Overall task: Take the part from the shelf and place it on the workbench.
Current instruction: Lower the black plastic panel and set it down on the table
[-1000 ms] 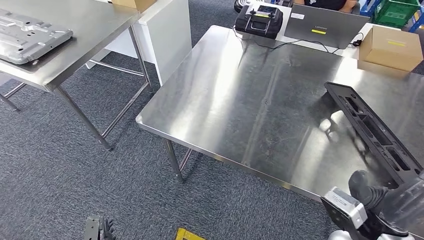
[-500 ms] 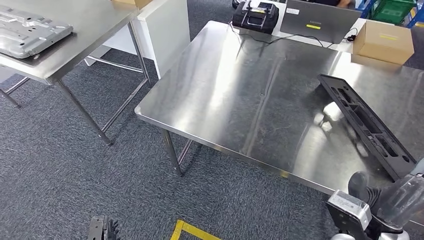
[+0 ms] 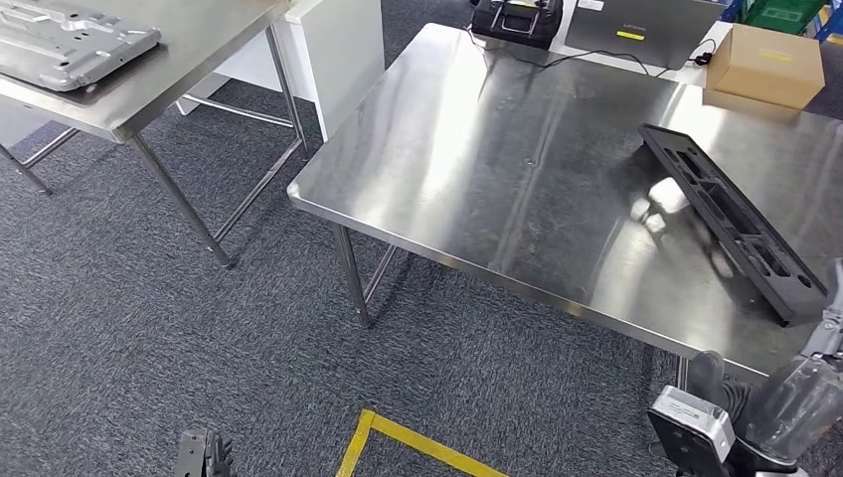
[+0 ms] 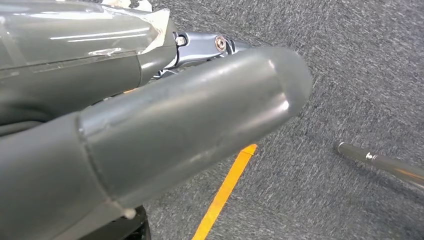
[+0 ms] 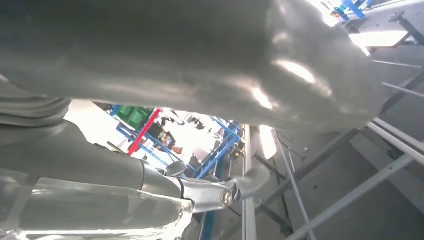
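Note:
A long black plastic part [image 3: 731, 219] lies flat on the right side of the steel workbench [image 3: 517, 169], its near end close to the front edge. My right arm [image 3: 790, 402] hangs below that edge, clear of the part. In the right wrist view my right hand [image 5: 190, 60] shows a thick grey thumb and a darker finger with nothing between them. My left hand [image 3: 204, 457] hangs low over the carpet at the lower left. Its thumb [image 4: 165, 130] and fingers hold nothing in the left wrist view.
A second steel table at the back left carries a grey metal plate [image 3: 75, 40]. A cardboard box [image 3: 765, 65], a laptop [image 3: 651, 25] and a black device [image 3: 517, 18] stand along the workbench's far edge. Yellow tape [image 3: 398, 442] marks the carpet in front.
The whole picture has shifted, so the camera has moved. My right hand, which was at the part's near end, now hangs below the table edge; the part stays lying on the workbench.

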### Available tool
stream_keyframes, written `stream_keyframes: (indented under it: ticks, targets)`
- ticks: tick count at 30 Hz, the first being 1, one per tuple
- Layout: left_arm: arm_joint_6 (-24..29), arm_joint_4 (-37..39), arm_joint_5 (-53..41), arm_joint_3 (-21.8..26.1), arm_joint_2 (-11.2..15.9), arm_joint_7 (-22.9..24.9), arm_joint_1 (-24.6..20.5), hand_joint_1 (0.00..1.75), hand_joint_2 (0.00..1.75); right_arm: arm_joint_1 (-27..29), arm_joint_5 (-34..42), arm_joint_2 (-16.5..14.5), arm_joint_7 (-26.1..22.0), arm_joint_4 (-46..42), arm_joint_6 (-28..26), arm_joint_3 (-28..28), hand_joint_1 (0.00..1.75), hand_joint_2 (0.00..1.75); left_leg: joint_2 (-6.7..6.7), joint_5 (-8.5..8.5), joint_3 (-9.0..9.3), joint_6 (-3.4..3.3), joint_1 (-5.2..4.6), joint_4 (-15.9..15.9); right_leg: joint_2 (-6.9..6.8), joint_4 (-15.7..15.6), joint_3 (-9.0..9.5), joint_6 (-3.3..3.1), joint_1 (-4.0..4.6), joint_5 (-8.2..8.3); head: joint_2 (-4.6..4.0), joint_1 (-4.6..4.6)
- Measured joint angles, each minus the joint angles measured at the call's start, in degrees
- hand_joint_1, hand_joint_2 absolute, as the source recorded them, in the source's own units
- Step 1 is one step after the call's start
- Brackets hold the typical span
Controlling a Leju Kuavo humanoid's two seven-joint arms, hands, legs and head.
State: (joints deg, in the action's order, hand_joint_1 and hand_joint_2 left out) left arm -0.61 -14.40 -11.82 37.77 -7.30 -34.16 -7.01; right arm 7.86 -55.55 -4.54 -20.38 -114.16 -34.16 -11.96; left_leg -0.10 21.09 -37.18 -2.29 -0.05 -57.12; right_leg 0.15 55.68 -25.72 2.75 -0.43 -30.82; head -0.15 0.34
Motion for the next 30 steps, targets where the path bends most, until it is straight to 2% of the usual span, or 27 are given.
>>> stream_keyframes:
  ticks: [2,3,4,5,6,7,8,9,10,11,12,14,15,16,18,19,20,21,22,23,24,25,26,27,28,29,30]
  targets:
    - [0.0,0.0,0.0,0.1,-0.1,-0.1,0.0,0.00,0.00,0.1,0.1,0.0,0.0,0.1,0.0,0.2,0.00,0.00,-0.13,-1.03,0.02,0.73,0.11,0.4,0.06,-0.5,-0.48,-0.81,0.22,0.61,0.00,-0.03]
    - [0.0,0.0,0.0,0.1,-0.1,-0.1,0.1,0.00,0.00,0.0,0.1,0.0,0.0,0.2,0.1,0.3,0.00,0.00,-0.21,-0.82,-0.24,1.06,0.24,0.1,-0.04,-0.6,-0.79,-1.29,0.02,1.05,0.00,0.02]
    - [0.0,0.0,0.0,0.2,-0.1,-0.1,0.1,0.00,0.00,0.0,0.1,0.0,0.0,0.3,0.1,0.4,0.00,0.00,-0.25,0.50,-0.71,1.38,0.34,-0.9,-0.17,-0.7,-1.20,-1.92,-0.17,1.66,0.00,-0.08]
    - [0.0,0.0,0.0,0.3,-0.1,-0.1,0.1,0.00,0.00,0.0,0.0,0.0,0.0,0.3,0.2,0.5,0.00,0.00,-0.28,2.95,-1.40,1.66,0.45,-2.9,-0.29,-0.8,-1.72,-2.53,-0.39,2.34,0.00,-0.16]
    - [0.0,0.1,-0.1,0.3,-0.1,-0.1,0.1,0.00,0.00,0.0,-0.2,0.0,0.0,0.5,0.3,0.5,0.00,0.00,-0.26,6.22,-2.28,1.91,0.61,-6.0,-0.40,-0.8,-2.35,-2.96,-0.50,3.01,0.00,-0.23]
    - [0.0,0.1,-0.2,0.4,-0.1,-0.1,0.1,0.00,0.00,0.1,-0.4,0.0,0.1,0.6,0.5,0.7,0.00,0.00,-0.21,9.26,-3.10,2.16,0.71,-9.7,-0.40,-0.8,-3.06,-3.24,-0.43,3.70,0.00,-0.33]
    - [-0.1,0.1,-0.3,0.5,-0.1,-0.1,0.1,0.00,0.00,0.2,-0.5,0.0,0.4,0.7,0.8,0.9,0.00,0.00,-0.18,11.14,-3.60,2.37,0.81,-13.2,-0.42,-0.7,-3.83,-3.28,-0.37,4.42,0.00,-0.34]
    - [-0.1,0.1,-0.5,0.6,-0.1,-0.1,0.1,0.00,0.00,0.3,-0.3,0.0,0.7,0.9,1.1,1.3,0.00,0.00,-0.15,11.62,-3.55,2.52,0.89,-15.6,-0.42,-0.7,-4.66,-3.17,-0.33,5.15,0.00,-0.34]
    - [-0.1,0.1,-0.7,0.6,-0.1,-0.1,0.1,0.00,0.00,0.4,0.3,0.0,1.0,1.0,1.5,1.9,0.00,0.00,-0.12,10.84,-2.67,2.58,0.95,-16.3,-0.42,-0.5,-5.55,-3.01,-0.30,5.84,0.00,-0.36]
    - [-0.1,0.1,-0.9,0.6,-0.1,-0.1,0.0,0.00,0.00,0.4,1.2,0.0,1.3,1.3,1.9,2.6,0.00,0.00,-0.11,9.37,-0.82,2.55,1.01,-15.0,-0.42,-0.3,-6.53,-2.80,-0.29,6.46,0.00,-0.35]
    - [-0.1,0.1,-1.1,0.6,-0.1,-0.1,-0.1,0.00,0.00,0.4,2.2,0.0,1.4,1.5,2.4,3.5,0.00,0.00,-0.12,8.07,2.04,2.45,1.07,-11.8,-0.41,0.0,-7.41,-2.56,-0.30,6.97,0.00,-0.37]
    - [-0.1,0.1,-1.5,0.6,-0.1,-0.1,-0.4,0.00,0.00,0.2,4.4,0.0,1.2,2.2,3.5,5.3,0.00,0.00,-0.25,8.14,8.13,2.05,0.99,-3.7,-0.42,0.6,-8.68,-1.89,-0.17,7.77,0.00,-0.33]
    - [-0.1,0.1,-1.7,0.6,-0.1,-0.1,-0.6,0.00,0.00,0.0,5.4,0.0,0.9,2.6,4.1,6.3,0.00,0.00,-0.33,8.74,9.83,1.77,0.83,-0.8,-0.48,0.8,-8.95,-1.48,-0.13,8.17,0.00,-0.32]
    - [-0.1,0.0,-1.8,0.6,-0.1,-0.1,-0.8,0.00,0.00,-0.2,6.2,0.0,0.6,3.1,4.5,7.2,0.00,0.00,-0.38,9.26,10.40,1.42,0.57,0.6,-0.53,0.8,-9.09,-1.03,-0.13,8.63,0.00,-0.33]
    - [-0.1,0.0,-2.0,0.6,-0.2,0.0,-0.8,0.00,0.00,-0.4,7.1,0.0,0.1,4.1,5.1,8.8,0.00,0.00,-0.19,8.39,9.54,0.41,0.34,1.1,-0.54,0.6,-9.41,-0.26,-0.24,9.40,0.00,-0.32]
    - [0.0,0.0,-2.0,0.6,-0.2,0.0,-0.9,0.00,0.00,-0.4,7.3,0.0,0.0,4.5,5.2,9.5,0.00,0.00,-0.02,7.62,8.98,-0.21,0.34,1.3,-0.45,1.3,-10.00,-0.23,-0.25,8.66,0.00,-0.32]
    - [0.0,0.0,-2.0,0.6,-0.2,0.0,-0.9,0.00,0.00,-0.4,7.5,0.1,0.0,4.9,5.3,10.1,0.00,0.00,0.20,6.74,8.22,-0.75,0.44,1.5,-0.34,2.9,-10.86,-0.44,-0.24,6.93,0.00,-0.19]
    - [0.0,0.0,-2.0,0.6,-0.2,0.1,-1.0,0.00,0.00,-0.5,7.6,0.1,0.0,5.2,5.4,10.6,0.00,0.00,0.42,5.86,7.33,-1.12,0.52,1.6,-0.26,5.7,-11.91,-0.82,-0.31,4.30,0.00,-0.11]
    - [0.0,0.0,-2.1,0.6,-0.2,0.1,-1.0,0.00,0.00,-0.5,7.7,0.1,-0.2,5.6,5.6,11.1,0.00,0.00,0.49,5.07,6.32,-1.32,0.47,1.6,-0.21,9.3,-13.02,-1.16,-0.30,1.36,0.00,-0.02]
    - [0.0,0.0,-2.3,0.6,-0.2,0.1,-1.0,0.00,0.00,-0.5,8.0,0.1,-0.4,6.1,6.0,11.6,0.00,0.00,0.57,4.33,5.44,-1.34,0.44,1.6,-0.20,13.1,-13.77,-1.17,-0.36,-0.80,0.00,0.09]
    - [0.1,0.0,-2.4,0.6,-0.2,0.1,-1.0,0.00,0.00,-0.5,8.4,0.0,-0.7,6.6,6.4,12.1,0.00,0.00,0.63,3.56,4.51,-1.30,0.42,1.5,-0.21,16.2,-13.99,-0.84,-0.43,-1.87,0.00,0.10]
    - [0.1,0.0,-2.6,0.6,-0.2,0.1,-1.0,0.00,0.00,-0.6,8.9,0.0,-1.2,7.2,6.9,12.6,0.00,0.00,0.67,2.80,3.55,-1.18,0.42,1.4,-0.20,17.7,-13.39,-0.20,-0.49,-1.68,0.00,0.12]
    - [0.1,0.0,-2.7,0.6,-0.2,0.2,-1.0,0.00,0.00,-0.7,9.3,0.0,-1.6,7.8,7.2,13.1,0.00,0.00,0.71,2.07,2.65,-1.03,0.43,1.3,-0.21,17.1,-11.76,0.55,-0.56,-0.59,0.00,0.15]
    - [0.2,0.0,-2.8,0.6,-0.2,0.2,-1.0,0.00,0.00,-0.9,9.6,0.0,-1.9,8.2,7.5,13.4,0.00,0.00,0.72,1.41,1.70,-0.82,0.44,1.1,-0.21,14.3,-9.05,1.17,-0.66,0.73,0.00,0.16]
    - [0.2,0.0,-2.9,0.6,-0.2,0.2,-1.0,0.00,0.00,-1.1,9.8,-0.1,-2.2,8.6,7.6,13.7,0.00,0.00,0.71,0.85,0.93,-0.55,0.38,0.9,-0.21,9.9,-5.68,1.43,-0.75,1.30,0.00,0.18]
    - [0.3,0.0,-3.0,0.6,-0.2,0.2,-1.0,0.00,0.00,-1.3,9.8,-0.1,-2.5,8.9,7.6,13.8,0.00,0.00,0.68,0.36,0.36,-0.25,0.30,0.6,-0.16,5.1,-2.36,1.23,-0.63,1.02,0.00,0.17]
    - [0.3,0.0,-3.1,0.6,-0.1,0.2,-1.1,0.00,0.00,-1.4,9.8,-0.1,-2.6,9.2,7.7,13.9,0.00,0.00,0.66,-0.13,0.07,0.08,0.20,0.5,-0.15,1.5,-0.11,0.81,-0.52,0.43,0.00,0.10]
